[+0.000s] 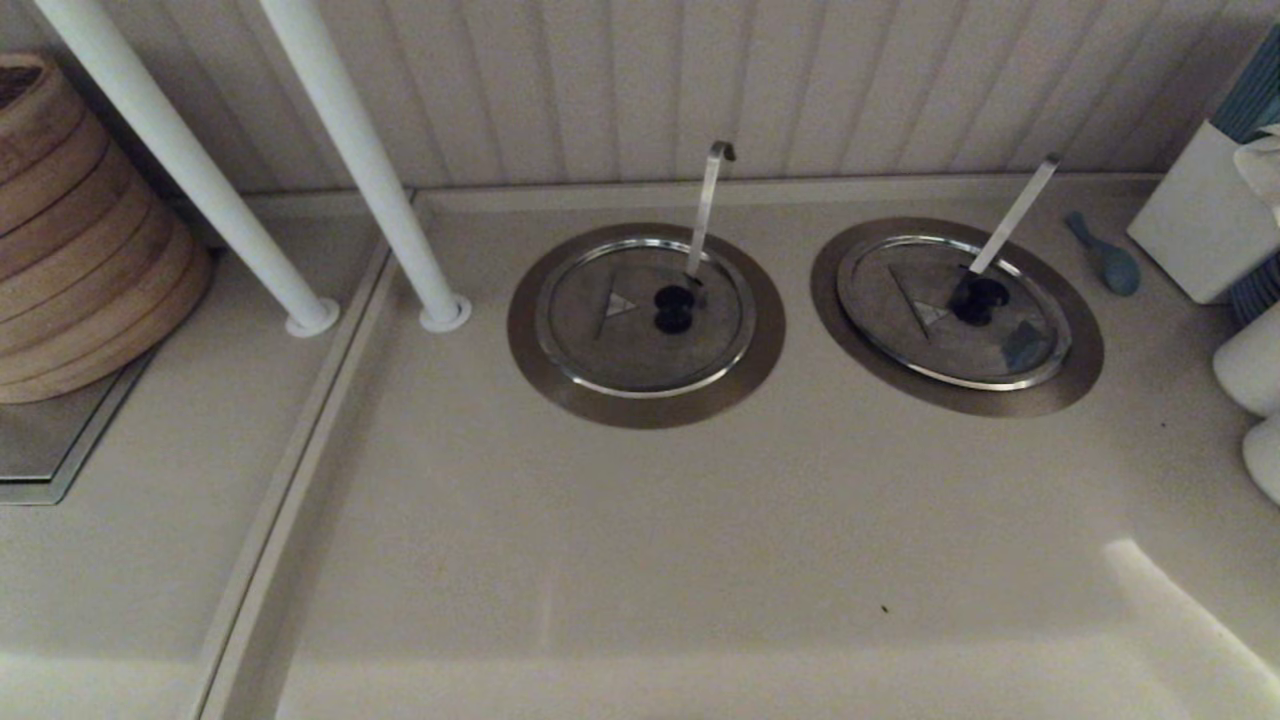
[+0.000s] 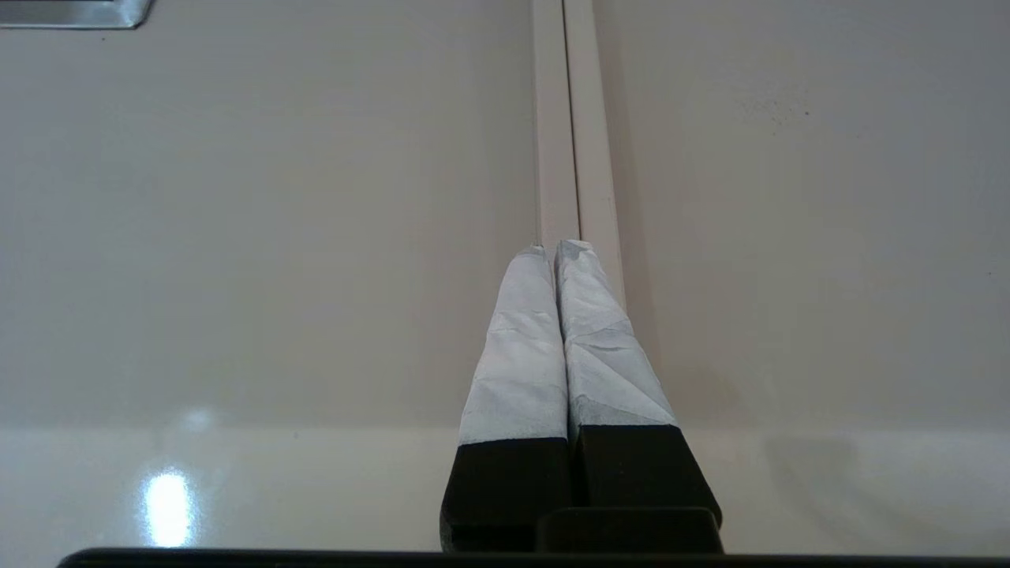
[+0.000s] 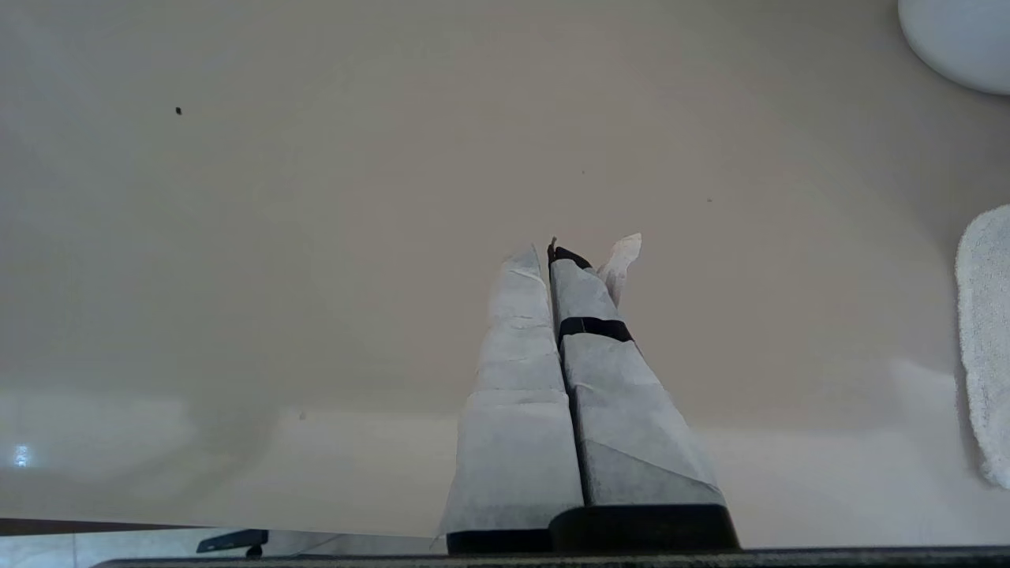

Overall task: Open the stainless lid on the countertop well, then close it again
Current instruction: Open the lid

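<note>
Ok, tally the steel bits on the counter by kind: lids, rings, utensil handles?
Lids: 2, patched lid, plain lid
Rings: 2, right ring, left ring
Utensil handles: 2, straight handle, hooked handle
Total: 6

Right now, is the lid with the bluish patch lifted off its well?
No, the stainless lid lies flat inside the ring of the countertop well, untouched.

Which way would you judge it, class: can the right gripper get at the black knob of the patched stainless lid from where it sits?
Probably yes. The right gripper is shut over bare counter, and nothing stands before the stainless lid except the utensil handle behind its knob.
</note>
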Controlling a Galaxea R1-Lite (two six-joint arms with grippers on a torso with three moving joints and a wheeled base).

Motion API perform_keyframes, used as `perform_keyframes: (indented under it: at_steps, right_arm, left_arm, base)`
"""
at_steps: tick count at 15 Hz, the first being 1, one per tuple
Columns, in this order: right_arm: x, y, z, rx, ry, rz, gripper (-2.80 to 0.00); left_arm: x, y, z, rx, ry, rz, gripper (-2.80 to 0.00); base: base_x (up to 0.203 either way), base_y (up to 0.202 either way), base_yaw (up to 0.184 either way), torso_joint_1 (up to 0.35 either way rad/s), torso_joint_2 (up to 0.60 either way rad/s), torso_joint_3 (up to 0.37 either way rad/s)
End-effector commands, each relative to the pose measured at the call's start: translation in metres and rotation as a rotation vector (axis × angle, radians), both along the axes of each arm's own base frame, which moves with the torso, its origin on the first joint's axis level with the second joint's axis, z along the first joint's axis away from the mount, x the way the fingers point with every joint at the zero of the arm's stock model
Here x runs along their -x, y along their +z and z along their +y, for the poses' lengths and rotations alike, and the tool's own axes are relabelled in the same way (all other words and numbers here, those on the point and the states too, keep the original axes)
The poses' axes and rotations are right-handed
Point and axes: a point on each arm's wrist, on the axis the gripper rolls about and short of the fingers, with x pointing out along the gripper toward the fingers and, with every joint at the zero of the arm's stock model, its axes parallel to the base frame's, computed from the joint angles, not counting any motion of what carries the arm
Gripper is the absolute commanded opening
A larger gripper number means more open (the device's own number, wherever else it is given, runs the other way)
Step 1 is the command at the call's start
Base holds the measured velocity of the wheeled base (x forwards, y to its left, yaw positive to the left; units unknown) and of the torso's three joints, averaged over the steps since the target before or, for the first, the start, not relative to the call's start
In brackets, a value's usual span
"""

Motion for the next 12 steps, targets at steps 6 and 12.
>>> perform_keyframes:
  at_steps: [6, 12]
  right_arm:
    - [0.0, 0.0, 0.0, -0.018, -0.001, 0.0, -2.8]
    - [0.013, 0.094, 0.0, -0.004, -0.025, -0.181, -2.8]
  left_arm:
    - [0.0, 0.0, 0.0, 0.001, 0.0, 0.0, -2.8]
    - [0.0, 0.0, 0.0, 0.001, -0.001, 0.0, -2.8]
  base:
    - [0.0, 0.0, 0.0, 0.0, 0.0, 0.0]
    - [0.0, 0.0, 0.0, 0.0, 0.0, 0.0]
